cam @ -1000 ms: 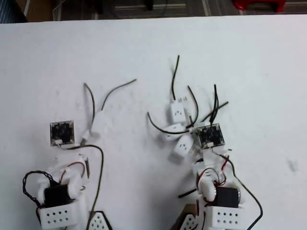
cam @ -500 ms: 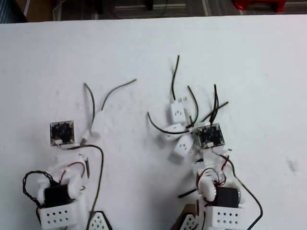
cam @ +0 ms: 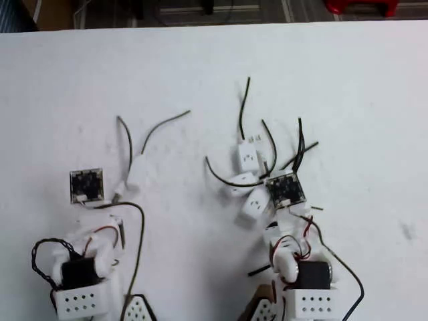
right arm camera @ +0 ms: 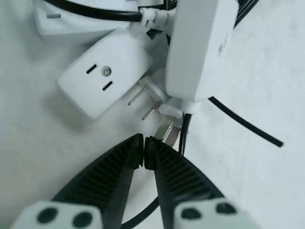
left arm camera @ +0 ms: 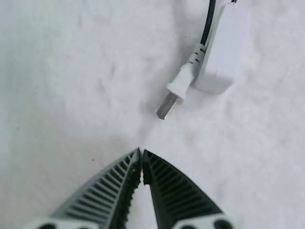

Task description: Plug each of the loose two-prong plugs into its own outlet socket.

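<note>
In the left wrist view my left gripper [left arm camera: 141, 153] is shut and holds nothing. Just ahead of its tips a white two-prong plug [left arm camera: 180, 88] on a black cable lies beside a white outlet block [left arm camera: 220, 50]. In the high view that plug [cam: 120, 191] and block [cam: 137, 172] lie in front of the left arm [cam: 83, 274]. My right gripper [right arm camera: 143, 141] is also shut and holds nothing. Ahead of its tips are a white outlet socket [right arm camera: 102, 76], face up, and a long white block [right arm camera: 200, 52] with bare prongs [right arm camera: 140, 102] at its near end.
Several white outlet blocks [cam: 247, 159] and black cable stubs [cam: 242, 107] crowd the table centre in front of the right arm [cam: 304, 281]. Another white block [right arm camera: 76, 24] has a black cable running over it. Two loose cable ends [cam: 164, 125] lie toward the left.
The right arm has swung slightly to the left, its wrist board turning toward the outlet cluster. The left arm and the plugs have not moved.
</note>
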{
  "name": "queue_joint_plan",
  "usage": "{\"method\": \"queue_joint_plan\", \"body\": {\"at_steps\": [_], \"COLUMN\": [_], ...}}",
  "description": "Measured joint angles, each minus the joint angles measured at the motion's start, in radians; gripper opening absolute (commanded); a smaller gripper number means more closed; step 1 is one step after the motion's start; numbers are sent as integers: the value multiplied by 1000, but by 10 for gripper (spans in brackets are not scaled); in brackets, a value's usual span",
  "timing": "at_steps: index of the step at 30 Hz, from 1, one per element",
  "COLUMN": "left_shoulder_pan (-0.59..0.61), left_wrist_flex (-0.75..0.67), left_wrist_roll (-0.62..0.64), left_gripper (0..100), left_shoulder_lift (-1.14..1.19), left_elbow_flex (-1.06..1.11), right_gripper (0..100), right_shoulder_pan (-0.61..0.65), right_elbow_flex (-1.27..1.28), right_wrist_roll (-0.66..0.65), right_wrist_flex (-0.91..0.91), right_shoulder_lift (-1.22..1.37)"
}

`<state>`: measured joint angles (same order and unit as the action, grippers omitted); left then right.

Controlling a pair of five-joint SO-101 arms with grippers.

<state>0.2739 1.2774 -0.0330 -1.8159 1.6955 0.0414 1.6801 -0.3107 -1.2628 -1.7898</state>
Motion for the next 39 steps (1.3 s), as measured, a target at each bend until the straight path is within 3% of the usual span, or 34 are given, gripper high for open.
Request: {"method": "queue_joint_plan", "body": {"at_steps": [11, 22, 33, 39], "left_shoulder_pan": [0, 0, 0, 0], "left_wrist_flex": [0, 0, 0, 0], "left_wrist_roll": [0, 0, 0, 0], "left_gripper": [35, 35, 35, 35], "left_shoulder_lift": [0, 0, 0, 0], "left_elbow_flex": [0, 0, 0, 0], "right_gripper": [18, 18, 19, 120], "right_shoulder_pan": [6, 8, 9, 35], "right_elbow_flex": [-34, -399, -419, -347], "right_wrist_roll": [-2, -2, -2, -2], "right_wrist_flex": [51, 302, 324, 362], "right_shoulder_lift": [0, -9, -11, -3]}}
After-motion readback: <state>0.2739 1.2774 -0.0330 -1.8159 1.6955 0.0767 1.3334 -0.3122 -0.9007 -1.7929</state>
